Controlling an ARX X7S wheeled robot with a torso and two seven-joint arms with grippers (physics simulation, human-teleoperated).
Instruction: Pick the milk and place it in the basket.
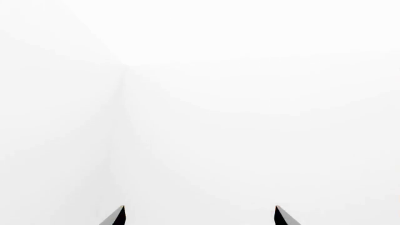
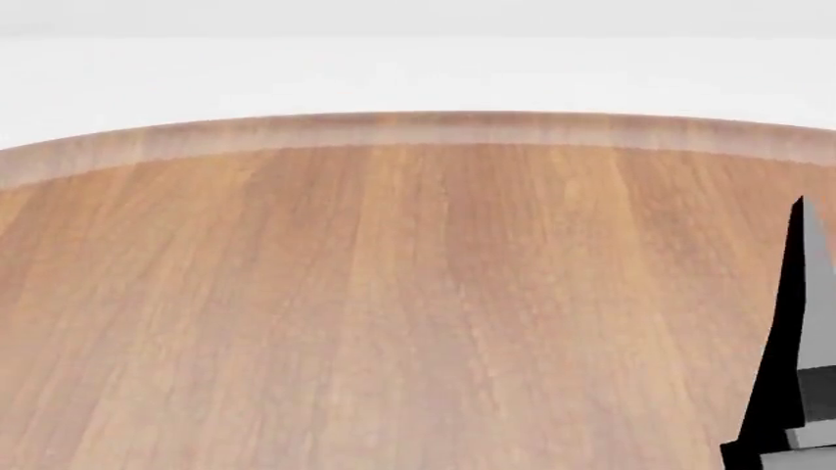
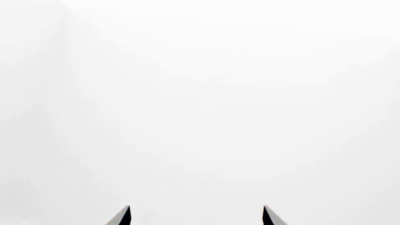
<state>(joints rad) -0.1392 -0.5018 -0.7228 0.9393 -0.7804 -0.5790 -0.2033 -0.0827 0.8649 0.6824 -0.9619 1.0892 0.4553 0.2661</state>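
Neither the milk nor the basket shows in any view. In the left wrist view my left gripper (image 1: 200,210) is open: its two dark fingertips stand wide apart with nothing between them, facing a blank white wall. My right gripper (image 3: 196,210) is open in the same way in the right wrist view, also facing plain white. In the head view, one dark pointed finger (image 2: 800,304) of the right gripper rises over the wooden table at the right edge. The left arm is out of the head view.
A wooden table (image 2: 392,294) with a curved far edge (image 2: 418,127) fills the head view. A white floor and wall lie beyond it. A faint wall corner (image 1: 119,117) shows in the left wrist view.
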